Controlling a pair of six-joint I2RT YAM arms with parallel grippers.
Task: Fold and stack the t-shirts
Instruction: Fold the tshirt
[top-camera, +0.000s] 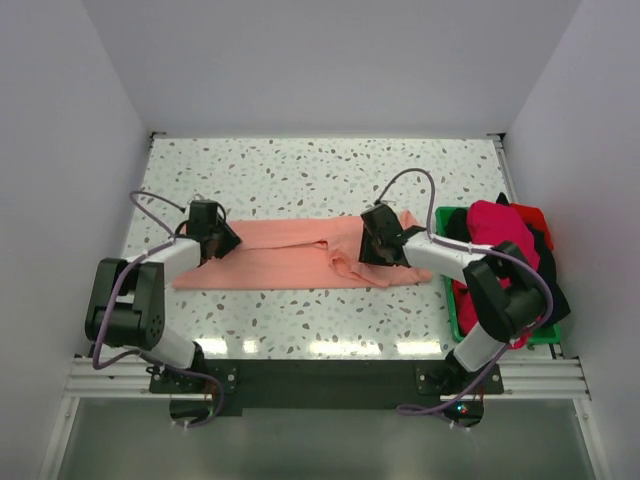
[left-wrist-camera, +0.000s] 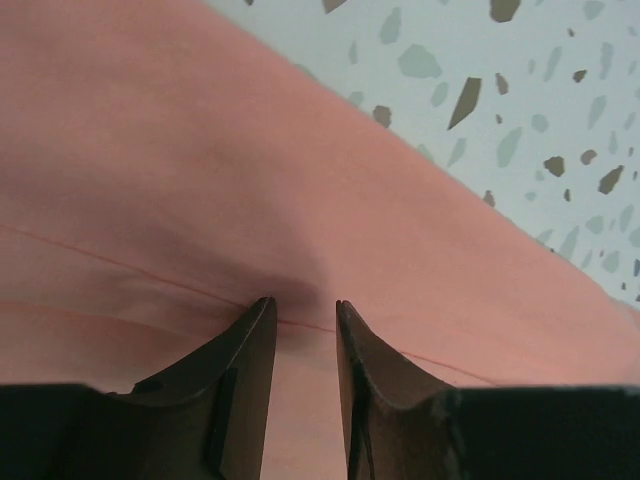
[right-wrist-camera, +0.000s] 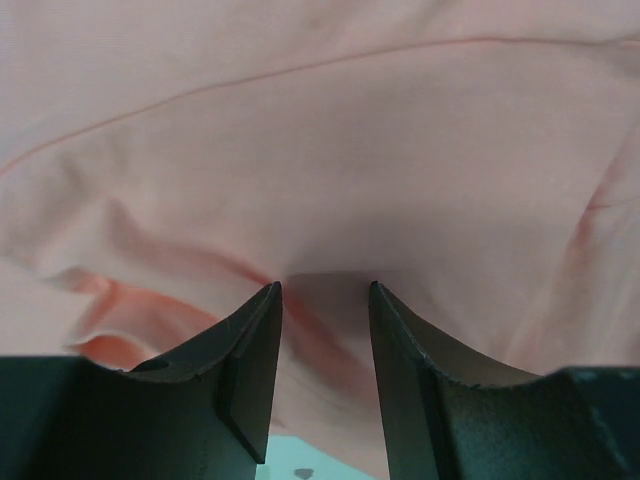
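**Top external view**
- salmon-pink t-shirt (top-camera: 290, 262): spread lengthwise across the middle of the speckled table (top-camera: 320, 180), partly folded, with a doubled band along the near edge.
- green tray (top-camera: 455, 322): at the right edge of the table, just beside the right end of the spread shirt. Contents, heaped above the rim: magenta t-shirt (top-camera: 497, 225) on top, red t-shirt (top-camera: 530, 215) at the far right corner, black t-shirt (top-camera: 556, 300) draped over the right wall.
- left gripper (top-camera: 218, 243): down on the left end of the spread shirt.
- right gripper (top-camera: 375, 240): down on the right part of the same shirt, near the tray.

**Left wrist view**
- left gripper (left-wrist-camera: 303, 303): jaws parted by a narrow gap, tips pressed onto the salmon-pink t-shirt (left-wrist-camera: 200, 150) at a stitched seam line. Cloth dimpled at the tips, nothing clamped between them.
- table (left-wrist-camera: 560, 90): bare at the upper right, beyond the shirt's edge.

**Right wrist view**
- right gripper (right-wrist-camera: 325, 287): jaws about halfway apart, tips resting on the salmon-pink t-shirt (right-wrist-camera: 350, 150). Cloth creased to the left of the tips, nothing clamped.
- table (right-wrist-camera: 300, 470): a sliver at the bottom edge.
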